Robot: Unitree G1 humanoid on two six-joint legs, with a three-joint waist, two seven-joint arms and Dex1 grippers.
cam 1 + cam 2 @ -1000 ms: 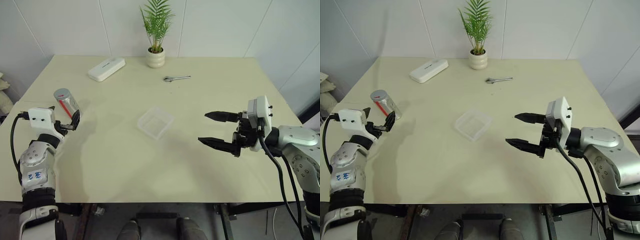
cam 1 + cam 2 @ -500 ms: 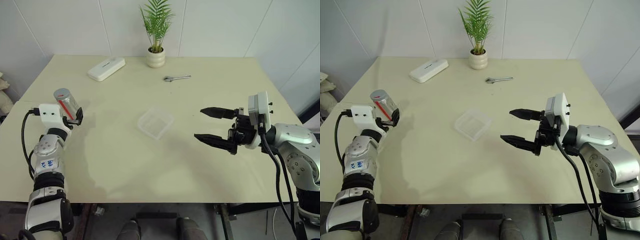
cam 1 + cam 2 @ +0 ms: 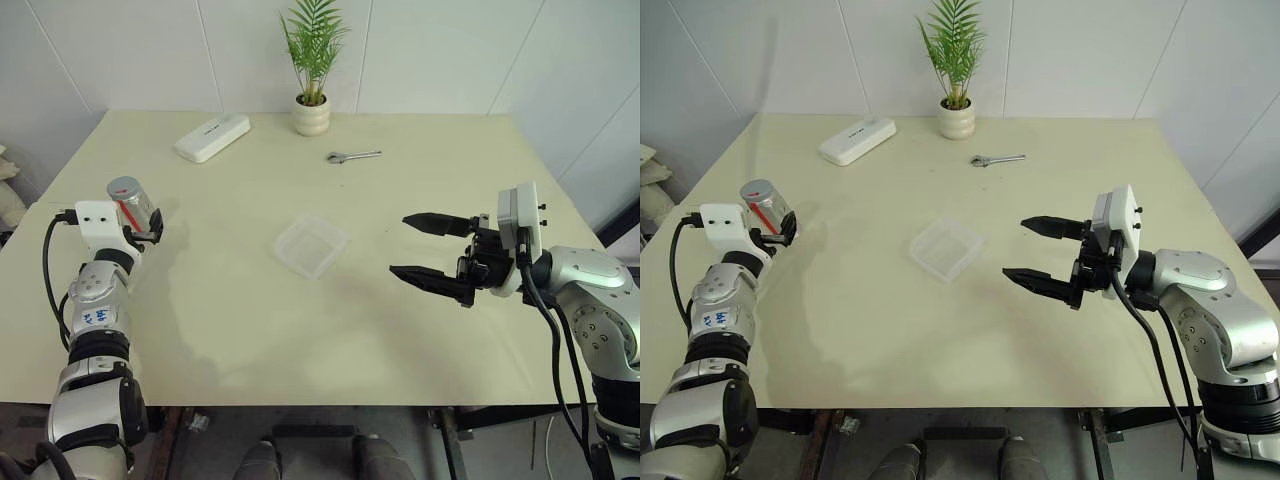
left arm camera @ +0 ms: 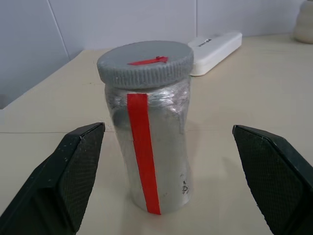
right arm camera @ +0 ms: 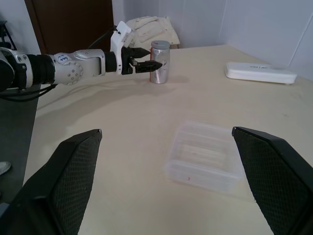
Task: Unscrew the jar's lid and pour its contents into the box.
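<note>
white case (image 3: 212,137), potted plant (image 3: 313,62), wrench (image 3: 353,156) along table's far side

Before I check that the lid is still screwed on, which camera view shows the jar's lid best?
The left wrist view: the lid sits close and large atop the jar, its ribbed edge and red mark plain, between the open left gripper's fingers. In the head views it is a small grey disc; in the right wrist view, a distant cap.

Table (image 3: 250,330), jar (image 3: 133,205), box (image 3: 311,244), case (image 3: 212,137), pot (image 3: 311,115), wrench (image 3: 353,156)

The left gripper (image 4: 166,181) has advanced, straddling the jar (image 4: 146,147).
</note>
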